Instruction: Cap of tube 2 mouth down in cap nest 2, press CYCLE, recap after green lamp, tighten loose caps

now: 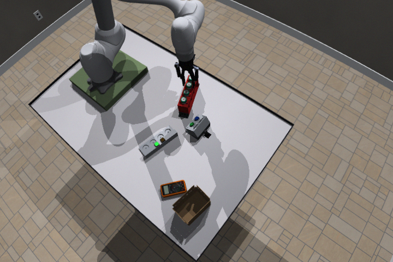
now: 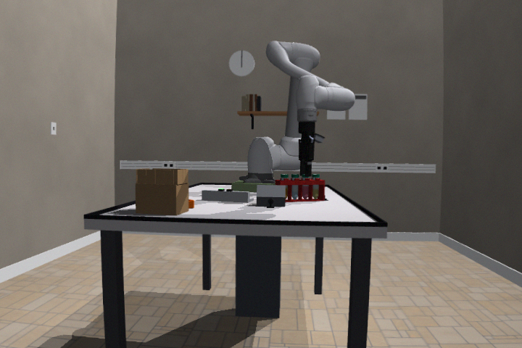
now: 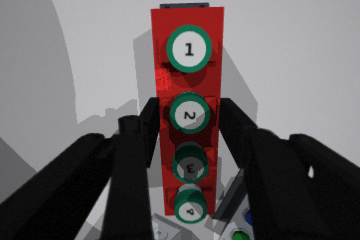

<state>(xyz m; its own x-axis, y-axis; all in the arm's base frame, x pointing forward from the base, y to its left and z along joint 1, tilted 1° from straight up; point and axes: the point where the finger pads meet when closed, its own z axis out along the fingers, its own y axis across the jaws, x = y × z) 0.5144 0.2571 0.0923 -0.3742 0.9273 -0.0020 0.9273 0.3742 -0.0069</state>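
Wrist: four capped tubes [image 3: 189, 115], seemingly.

Arm [image 1: 184, 30]: smooth light-grey rounded links, bulbous joints, no visible cables. Hand [image 1: 189, 81]: matte black, chunky linkage fingers. Screws or markings not discernible at this resolution.
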